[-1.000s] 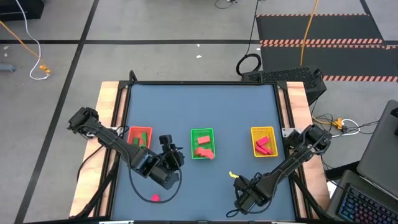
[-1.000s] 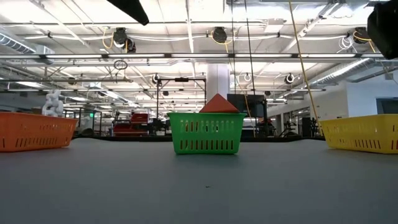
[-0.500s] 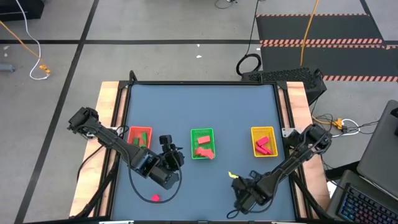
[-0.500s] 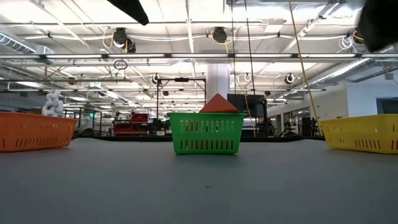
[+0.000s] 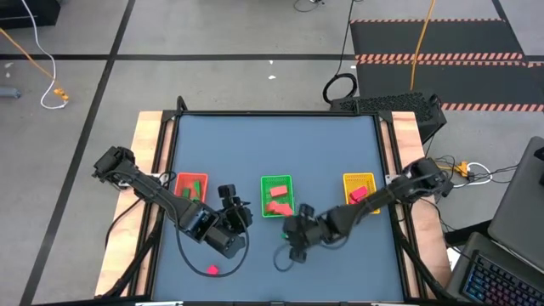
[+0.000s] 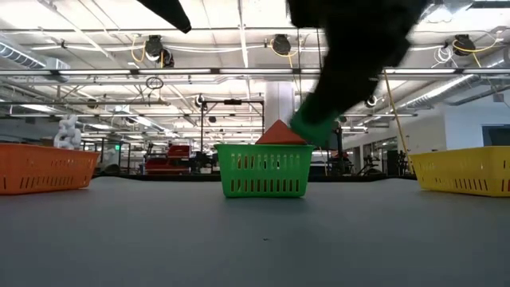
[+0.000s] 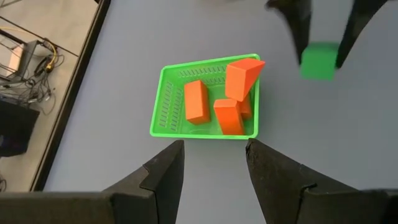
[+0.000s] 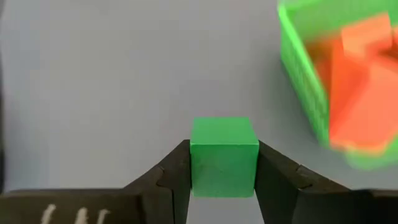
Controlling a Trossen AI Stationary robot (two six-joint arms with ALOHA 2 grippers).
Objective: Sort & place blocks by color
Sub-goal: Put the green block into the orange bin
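My right gripper [image 8: 224, 155] is shut on a green cube [image 7: 319, 61] above the table, just near-right of the green tray [image 5: 276, 196]; the low view shows the cube [image 6: 313, 127] in the air beside that tray. Several salmon-orange blocks [image 7: 227, 99] lie in the green tray. The orange tray [image 5: 190, 187] holds green blocks and the yellow tray [image 5: 360, 192] holds pinkish-red ones. My left gripper [image 7: 214, 162] is open and hovers near-left of the green tray, touching nothing. A pinkish-red block [image 5: 212, 270] lies flat on the table near the near edge. My right gripper pinches the green cube between its two fingers, one on each of two opposite side faces [image 8: 198, 158]. The fingers [image 7: 303, 34] reach down to it from above at a slant. The cube is lifted clear of the table and sits level in the hold.
The three trays stand in a row across the middle of the blue table [image 5: 272, 144]. The far third of the table is bare mat. My two arms are close together near the green tray. Wooden rails [image 5: 149, 170] run along the table's left and right sides.
My right gripper has swung from the near right part of the table toward the left and somewhat farther, up to the green tray. It has come into the low view from the right with the green cube. My left arm has kept still.
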